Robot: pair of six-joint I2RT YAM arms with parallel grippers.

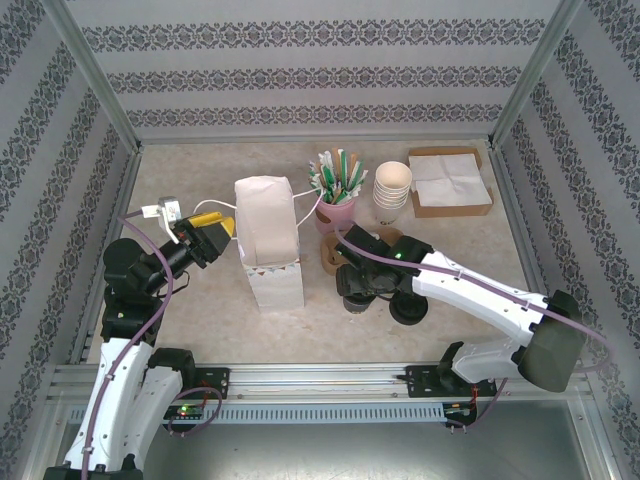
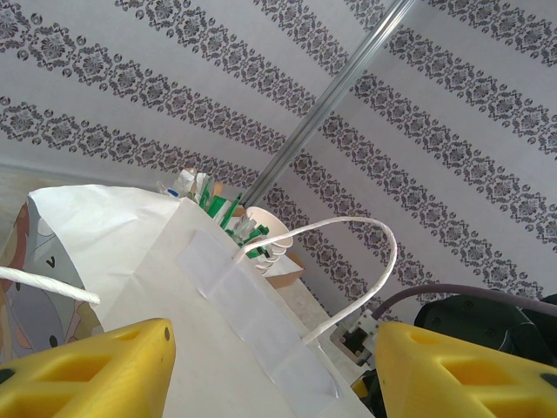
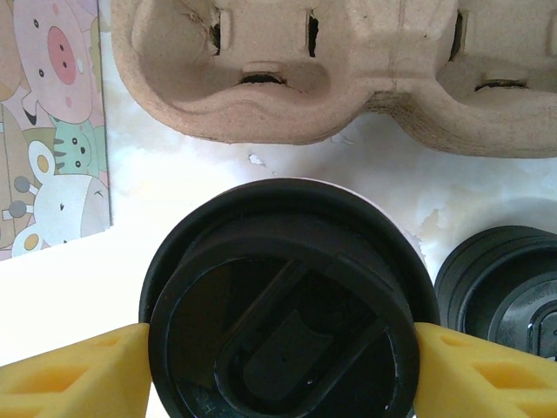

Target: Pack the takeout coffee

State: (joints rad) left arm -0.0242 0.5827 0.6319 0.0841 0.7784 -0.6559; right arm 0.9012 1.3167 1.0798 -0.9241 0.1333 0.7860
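The takeout coffee (image 3: 287,305), a cup under a round black lid, stands on the table by the foot of the white paper bag (image 1: 268,235). My right gripper (image 3: 283,357) is part open at it, one yellow finger at each side of the lid. From above, the right gripper (image 1: 358,285) covers the cup. The bag stands upright; one side has a cartoon animal print (image 3: 52,122). My left gripper (image 1: 205,232) hovers open at the bag's upper left side. In the left wrist view, the left gripper (image 2: 274,366) has the bag's white wall (image 2: 174,287) and twisted handle (image 2: 383,261) ahead of its spread fingers.
A brown pulp cup carrier (image 3: 348,78) lies just beyond the coffee. A low stack of black lids (image 1: 408,308) sits to its right. Further back are a pink cup of straws (image 1: 337,190), stacked cream cups (image 1: 392,190) and a cardboard tray of napkins (image 1: 450,180).
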